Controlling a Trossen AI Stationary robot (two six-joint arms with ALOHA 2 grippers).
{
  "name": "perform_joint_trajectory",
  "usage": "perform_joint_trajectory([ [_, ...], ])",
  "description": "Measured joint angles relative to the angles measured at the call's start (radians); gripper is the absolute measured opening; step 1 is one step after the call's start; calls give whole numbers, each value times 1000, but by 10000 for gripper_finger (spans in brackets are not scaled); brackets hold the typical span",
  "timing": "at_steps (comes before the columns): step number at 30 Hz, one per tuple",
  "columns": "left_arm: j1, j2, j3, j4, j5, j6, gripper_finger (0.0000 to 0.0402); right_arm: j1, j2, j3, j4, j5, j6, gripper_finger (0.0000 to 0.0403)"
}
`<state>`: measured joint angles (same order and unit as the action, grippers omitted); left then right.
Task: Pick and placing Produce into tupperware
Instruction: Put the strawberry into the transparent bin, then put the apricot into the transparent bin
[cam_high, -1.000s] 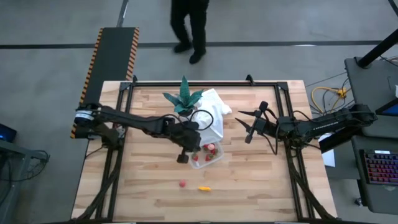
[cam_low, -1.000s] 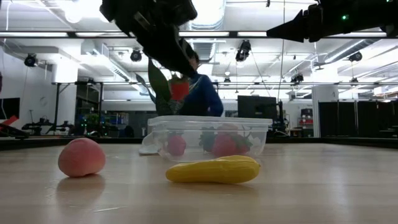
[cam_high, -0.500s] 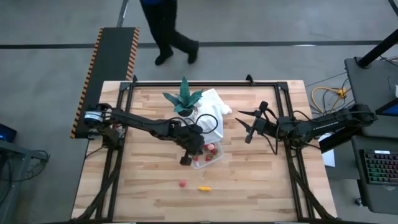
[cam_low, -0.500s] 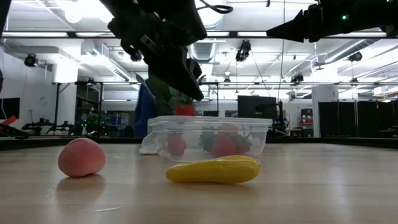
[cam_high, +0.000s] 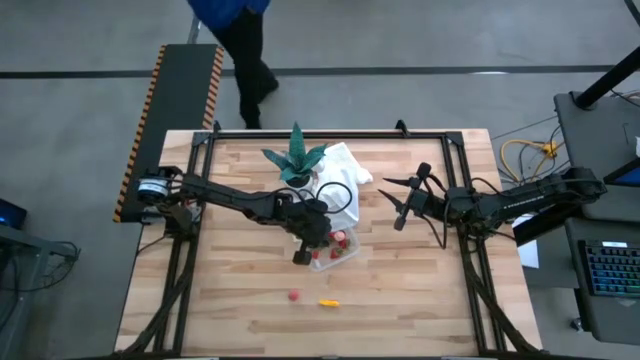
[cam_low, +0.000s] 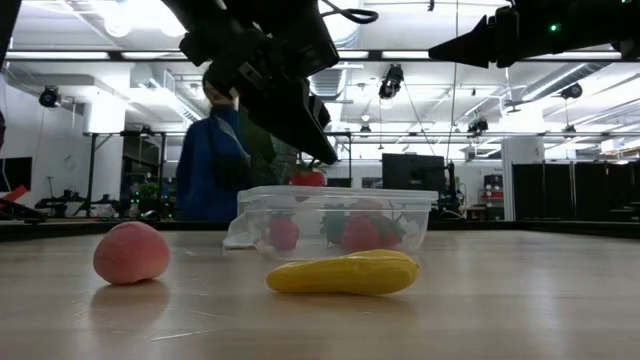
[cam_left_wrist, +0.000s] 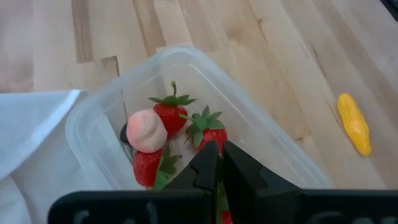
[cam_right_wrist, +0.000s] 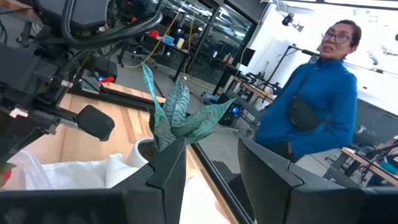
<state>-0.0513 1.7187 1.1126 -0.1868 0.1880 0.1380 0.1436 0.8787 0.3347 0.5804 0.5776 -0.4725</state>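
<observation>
Produce here looks small, light and smooth-skinned, likely to slip or roll, so a pinch across the widest part of a piece seems safest. The left pincer is closed narrowly on a red strawberry, hanging just above the tupperware at the bench centre. Other strawberries lie inside. A pink piece and a yellow piece sit toward 6 o'clock from it. The right pincer waits partly open at 3 o'clock.
</observation>
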Motion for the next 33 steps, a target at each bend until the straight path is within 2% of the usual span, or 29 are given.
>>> perform_joint_trajectory([
  [5,0,0,-3,0,-2,-11,13,0,0,0,0,0,0,139],
  [12,0,0,5,-3,-6,-27,81,0,0,0,0,0,0,139],
  [17,0,-43,11,-14,-6,-27,106,0,0,0,0,0,0,139],
  [26,-14,-266,10,-185,-42,-82,109,0,0,0,0,0,0,139],
  [28,-28,-338,9,-199,-73,-79,109,0,0,0,0,0,0,139],
  [33,-50,-548,-19,-199,-73,-71,109,0,0,0,-1,0,0,139],
])
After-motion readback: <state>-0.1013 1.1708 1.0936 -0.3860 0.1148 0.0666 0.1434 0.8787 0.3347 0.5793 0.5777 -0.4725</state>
